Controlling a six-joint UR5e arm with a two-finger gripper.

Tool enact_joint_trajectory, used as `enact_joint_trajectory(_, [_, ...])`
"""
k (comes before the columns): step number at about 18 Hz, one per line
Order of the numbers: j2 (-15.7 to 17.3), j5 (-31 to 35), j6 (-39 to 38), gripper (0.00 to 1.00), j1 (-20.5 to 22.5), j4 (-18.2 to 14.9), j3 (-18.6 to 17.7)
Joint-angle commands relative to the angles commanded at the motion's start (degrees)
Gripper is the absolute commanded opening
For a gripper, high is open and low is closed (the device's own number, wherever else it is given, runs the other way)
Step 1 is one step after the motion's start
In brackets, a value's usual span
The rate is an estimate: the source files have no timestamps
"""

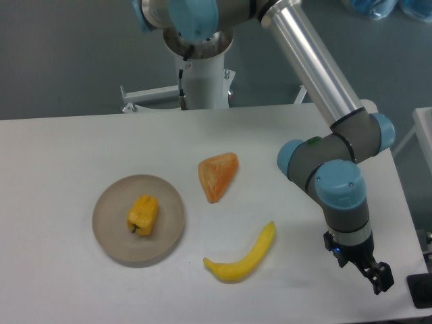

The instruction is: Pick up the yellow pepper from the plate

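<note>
The yellow pepper (143,214) lies in the middle of the plate (108,229), far from the gripper (378,278) at the counter's (61,155) right edge. Its jaws are apart. It should go over the banana (244,257), stay open wide, and come straight down.
</note>
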Motion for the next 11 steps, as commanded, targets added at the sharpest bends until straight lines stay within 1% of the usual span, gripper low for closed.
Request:
enact_joint_trajectory(8, [0.52,-0.17,0.0,1.0,0.0,0.0,0.09])
enact_joint_trajectory(11, [0.88,-0.09,-1.75,1.0,-0.79,-0.17,0.0])
